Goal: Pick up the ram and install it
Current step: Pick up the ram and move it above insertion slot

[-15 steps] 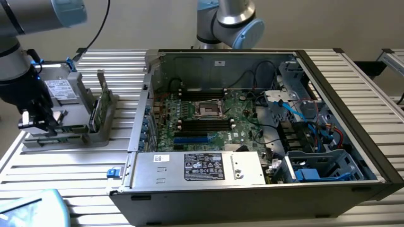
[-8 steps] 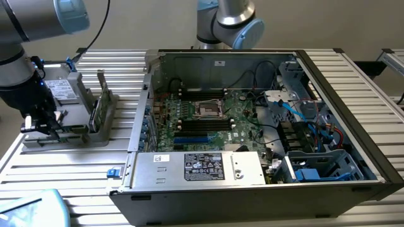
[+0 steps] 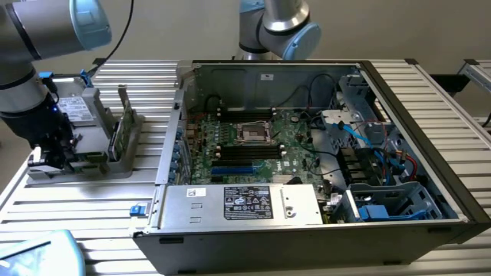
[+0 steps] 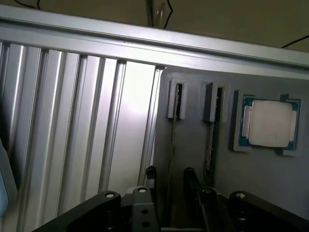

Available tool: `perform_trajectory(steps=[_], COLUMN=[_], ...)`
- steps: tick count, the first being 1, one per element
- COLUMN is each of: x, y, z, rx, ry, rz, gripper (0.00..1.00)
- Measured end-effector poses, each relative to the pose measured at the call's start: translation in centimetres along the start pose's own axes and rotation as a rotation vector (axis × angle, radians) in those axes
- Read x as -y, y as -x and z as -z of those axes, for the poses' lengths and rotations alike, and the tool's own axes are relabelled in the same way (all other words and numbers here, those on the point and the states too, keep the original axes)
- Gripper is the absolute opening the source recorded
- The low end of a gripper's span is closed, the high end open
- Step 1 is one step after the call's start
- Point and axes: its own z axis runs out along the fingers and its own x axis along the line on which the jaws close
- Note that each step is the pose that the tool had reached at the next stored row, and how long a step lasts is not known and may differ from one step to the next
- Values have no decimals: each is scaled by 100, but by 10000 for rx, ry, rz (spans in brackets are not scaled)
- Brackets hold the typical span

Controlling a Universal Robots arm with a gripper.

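Wrist view shows you the gripper (image 4: 170, 176) down over the grey holder (image 4: 260, 193), with its two dark fingers (image 4: 150, 174) about half open. The ram (image 4: 172, 140) stands on edge in its slot in that holder and runs into the gap between the fingertips. You can see bare holder on either side of it, so the fingers straddle the ram without clamping it and have hold of nothing. Just beside it a second thin stick (image 4: 208, 145) sits in the neighbouring slot, outside the fingers, and the square silver processor chip (image 4: 270, 123) lies flat in its own recess further along. In the exterior view your gripper (image 3: 46, 161) hangs at the near end of the holder (image 3: 96, 141), which sits on the ribbed aluminium table (image 3: 77, 201) at the exterior view's left. An upright green board (image 3: 121, 123) stands in the holder between the gripper and the open computer case (image 3: 429, 115). Inside the case, the motherboard's dark memory slots (image 3: 249, 152) lie well apart from the ram.
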Motion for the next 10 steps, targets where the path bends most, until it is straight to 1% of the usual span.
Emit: perform_trajectory(steps=[7, 10], x=[6, 7], y=[-1, -1], z=[-127, -138], rx=[24, 27], ry=[-1, 1], rz=[-503, -581], gripper=[37, 37])
